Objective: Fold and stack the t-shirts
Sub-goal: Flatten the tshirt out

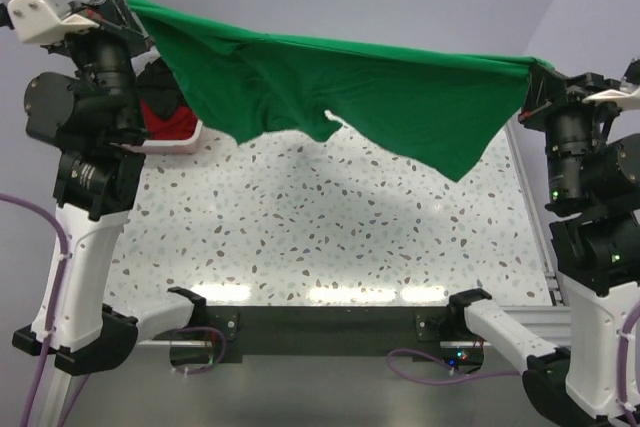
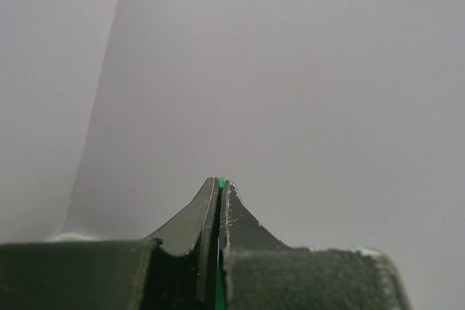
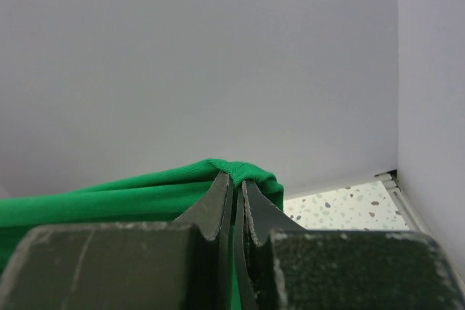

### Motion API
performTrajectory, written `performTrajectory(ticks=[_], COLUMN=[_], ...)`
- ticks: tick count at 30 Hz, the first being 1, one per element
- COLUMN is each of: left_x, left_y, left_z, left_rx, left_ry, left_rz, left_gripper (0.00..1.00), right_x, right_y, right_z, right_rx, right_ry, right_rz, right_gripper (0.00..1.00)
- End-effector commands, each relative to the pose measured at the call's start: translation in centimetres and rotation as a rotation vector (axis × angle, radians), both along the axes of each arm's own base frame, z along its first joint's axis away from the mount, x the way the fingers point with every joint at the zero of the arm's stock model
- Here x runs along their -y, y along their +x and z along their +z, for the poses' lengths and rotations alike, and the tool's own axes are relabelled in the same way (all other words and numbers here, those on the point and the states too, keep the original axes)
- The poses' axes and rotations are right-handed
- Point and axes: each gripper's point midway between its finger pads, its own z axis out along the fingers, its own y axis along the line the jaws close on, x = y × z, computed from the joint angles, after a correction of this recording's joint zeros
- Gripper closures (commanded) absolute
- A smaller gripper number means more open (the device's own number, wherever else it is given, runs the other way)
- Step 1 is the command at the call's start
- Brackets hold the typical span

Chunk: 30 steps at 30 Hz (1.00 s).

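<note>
Presently, the speckled table (image 1: pixel 330 247) shows open surface from its near edge to beneath my load. The green t-shirt (image 1: pixel 340 87) hangs above the far half, stretched wide. Its long axis runs from the table's left edge to its right edge, and its loose lower edge droops lowest toward the right. At the far left corner a white bin (image 1: pixel 178 143) holds a red t-shirt (image 1: pixel 165 119). My left gripper (image 1: pixel 112 9) is clamped on the green shirt's left end. My right gripper (image 1: pixel 538 75) is clamped on its right end.
</note>
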Motion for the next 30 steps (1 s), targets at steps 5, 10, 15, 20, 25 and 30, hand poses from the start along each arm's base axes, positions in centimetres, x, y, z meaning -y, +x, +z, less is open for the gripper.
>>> performTrajectory(ticks=[5,10,15,20,25,30], left_x=[-1.1,0.0,1.7,2.9,2.6,3.4], left_y=[-2.0,1.7,8.4,16.6,23.2,28.2], left_z=[2.4,1.6,-2.6,-7.9,-8.4,-8.8], left_rx=[0.074,0.043,-0.070,-0.176,-0.196,-0.153], left_ry=[-0.008,0.008,0.044,0.060,0.051,0.078], left_rz=[0.022,0.044,0.081,0.073,0.074,0.057], left_gripper=[1.00,1.00,1.00,1.00,1.00,1.00], right_x=[0.2,-0.6,-1.7,-2.3,-0.9,-0.1], right_y=[0.0,4.1,9.3,15.5,20.5,25.0], right_z=[1.7,0.1,-2.9,-6.0,-6.1,-6.7], right_rx=[0.032,-0.017,-0.082,-0.149,-0.137,-0.137], right_ry=[-0.007,-0.017,-0.032,-0.055,-0.021,-0.014], right_rz=[-0.013,-0.020,-0.031,-0.044,-0.026,0.002], right_gripper=[1.00,1.00,1.00,1.00,1.00,1.00])
